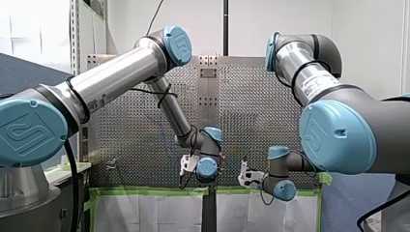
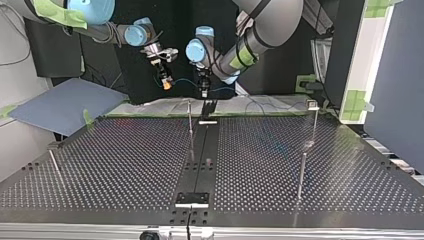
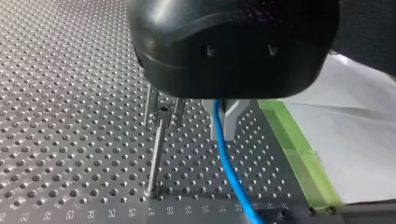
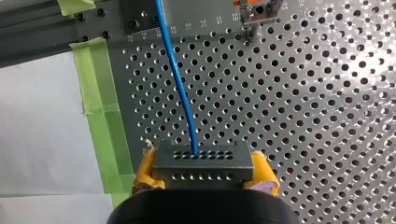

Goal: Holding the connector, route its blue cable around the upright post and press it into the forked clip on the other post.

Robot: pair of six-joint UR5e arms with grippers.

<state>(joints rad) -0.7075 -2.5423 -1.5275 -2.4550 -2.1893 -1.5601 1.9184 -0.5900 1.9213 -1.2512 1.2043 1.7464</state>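
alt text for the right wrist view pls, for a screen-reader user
My right gripper, with yellow pads, is shut on a dark connector with rows of small holes. Its blue cable runs ahead over the perforated table; green tape and white sheeting lie beside it.

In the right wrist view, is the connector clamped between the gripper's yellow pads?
Yes, the connector sits between the right gripper's two yellow pads, with the blue cable running out of it.

blue cable (image 4: 180, 79): cut off at the right wrist view's edge
connector (image 4: 203, 163): near end hidden by the right gripper (image 4: 204, 173)
post top (image 2: 312, 104): too small to be made out, top view
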